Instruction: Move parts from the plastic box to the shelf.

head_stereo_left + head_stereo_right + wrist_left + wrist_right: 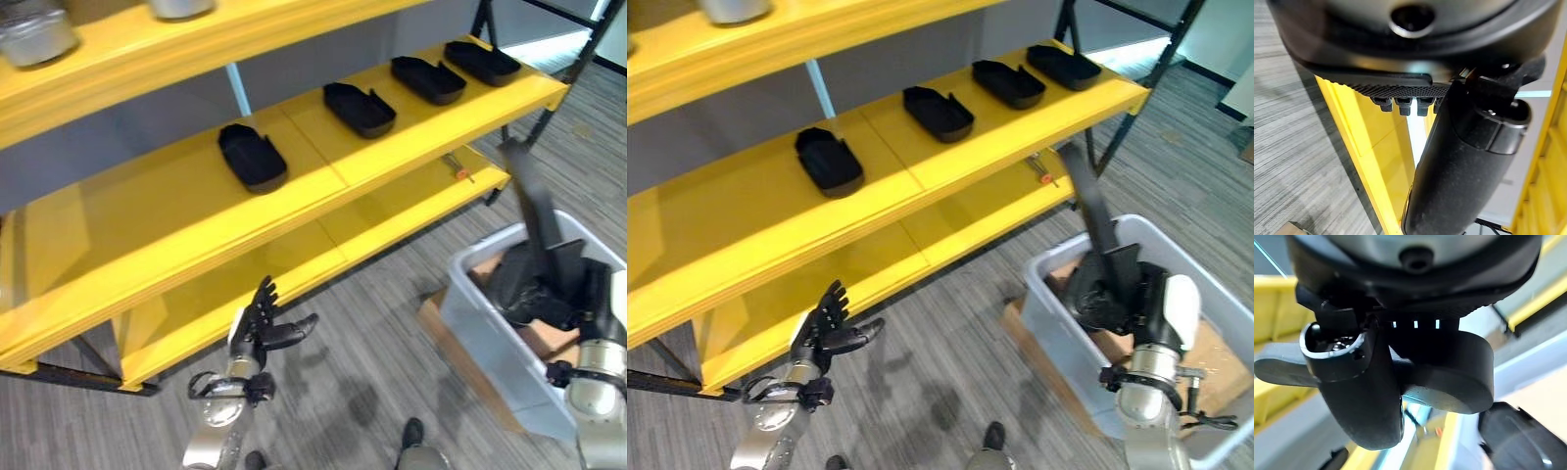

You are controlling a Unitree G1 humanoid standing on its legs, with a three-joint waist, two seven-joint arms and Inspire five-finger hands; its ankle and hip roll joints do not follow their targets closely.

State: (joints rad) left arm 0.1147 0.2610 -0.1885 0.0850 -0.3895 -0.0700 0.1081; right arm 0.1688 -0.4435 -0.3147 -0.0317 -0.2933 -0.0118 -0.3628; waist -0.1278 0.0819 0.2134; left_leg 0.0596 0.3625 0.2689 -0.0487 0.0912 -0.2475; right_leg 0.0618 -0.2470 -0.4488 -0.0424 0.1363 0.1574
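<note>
Part (pixel 1095 257) is standing upright in the right hand's (pixel 1141 305) clenching fingers over the plastic box (pixel 1058 333); left hand (pixel 828 333) is hanging released.

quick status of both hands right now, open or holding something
Left hand: open, fingers spread, holding nothing, in front of the yellow shelf.
Right hand: shut on a long black part above the plastic box.

Four trays (pixel 253 157) sit in a row on the shelf (pixel 147 255); the box (pixel 500 338) stands on the floor to its right
</note>
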